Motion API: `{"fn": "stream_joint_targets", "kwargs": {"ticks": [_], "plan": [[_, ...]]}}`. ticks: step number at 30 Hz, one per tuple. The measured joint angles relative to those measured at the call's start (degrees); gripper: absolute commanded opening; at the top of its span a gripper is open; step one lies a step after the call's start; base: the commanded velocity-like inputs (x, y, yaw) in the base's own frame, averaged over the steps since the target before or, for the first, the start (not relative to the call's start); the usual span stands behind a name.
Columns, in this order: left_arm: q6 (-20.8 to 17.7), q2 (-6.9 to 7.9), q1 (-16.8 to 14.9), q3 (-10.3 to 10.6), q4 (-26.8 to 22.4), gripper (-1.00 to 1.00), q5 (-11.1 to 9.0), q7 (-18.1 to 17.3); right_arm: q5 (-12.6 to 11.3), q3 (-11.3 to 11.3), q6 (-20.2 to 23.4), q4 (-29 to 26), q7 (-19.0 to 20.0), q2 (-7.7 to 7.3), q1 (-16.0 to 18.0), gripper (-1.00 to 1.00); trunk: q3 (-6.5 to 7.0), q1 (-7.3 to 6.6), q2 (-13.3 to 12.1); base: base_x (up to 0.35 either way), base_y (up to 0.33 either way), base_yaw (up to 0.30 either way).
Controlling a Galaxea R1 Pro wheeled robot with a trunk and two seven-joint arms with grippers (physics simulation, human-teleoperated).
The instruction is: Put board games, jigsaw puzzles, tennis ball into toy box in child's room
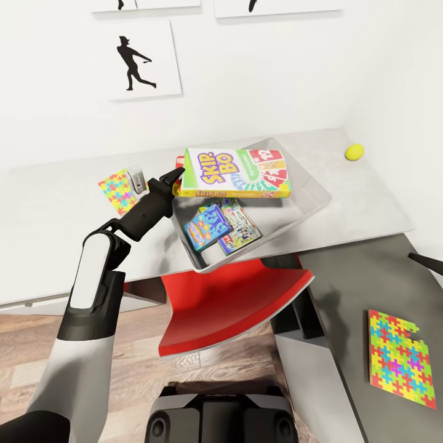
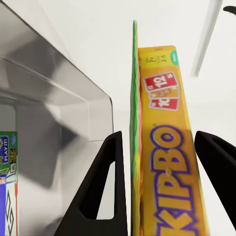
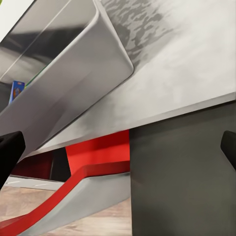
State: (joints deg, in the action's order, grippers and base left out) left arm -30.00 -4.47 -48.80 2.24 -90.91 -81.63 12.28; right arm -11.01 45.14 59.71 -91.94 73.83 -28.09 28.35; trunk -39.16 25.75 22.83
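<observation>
The left end effector [image 1: 176,176] grips the Skip-Bo board game [image 1: 237,174] by its edge, over the toy box [image 1: 311,206]. Two games [image 1: 221,227] lie inside. The right end effector [image 3: 118,147] is wide open, holding nothing.

Head: high, facing down over the table [image 1: 74,184]
Left wrist: close beside toy box [image 2: 59,98] wall
Right wrist: low, near table's front edge
Shared: toy box
</observation>
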Motion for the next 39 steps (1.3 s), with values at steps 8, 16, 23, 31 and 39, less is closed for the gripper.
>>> {"fn": "stream_joint_targets", "kwargs": {"ticks": [8, 16, 23, 31, 39], "plan": [[-0.1, 0.04, 0.0, 0.0, 0.0, -1.00, -0.1, 0.0, 0.0, 0.0, 0.0, 0.0, 0.0, -0.01, 0.0, 1.00, -0.04, 0.00, 0.0, 0.000, 0.000, -0.003], [-0.1, 0.13, 0.0, -0.1, 0.0, -1.00, -0.1, 0.0, -0.1, 0.0, 0.0, 0.0, 0.0, 0.00, 0.0, 1.00, -0.05, 0.00, 0.0, 0.000, 0.000, 0.000], [-0.2, 0.24, 0.0, -0.1, 0.0, -1.00, -0.1, 0.1, -0.1, 0.0, 0.0, 0.0, 0.0, 0.01, 0.0, 1.00, -0.05, 0.00, 0.0, 0.000, 0.000, 0.000], [-0.4, 0.23, 0.0, 0.0, 0.2, -1.00, 0.1, 3.1, -0.1, 0.0, 0.0, 0.0, 0.0, -0.06, 0.0, 1.00, -0.05, 0.00, 0.0, 0.000, 0.000, 0.000], [-0.4, -0.09, -0.2, 0.1, 0.2, -1.00, 0.0, 6.0, -0.2, 0.0, 0.0, 0.0, 0.0, -0.10, 0.0, 1.00, -0.05, 0.00, 0.0, 0.000, 0.000, 0.000]]}}
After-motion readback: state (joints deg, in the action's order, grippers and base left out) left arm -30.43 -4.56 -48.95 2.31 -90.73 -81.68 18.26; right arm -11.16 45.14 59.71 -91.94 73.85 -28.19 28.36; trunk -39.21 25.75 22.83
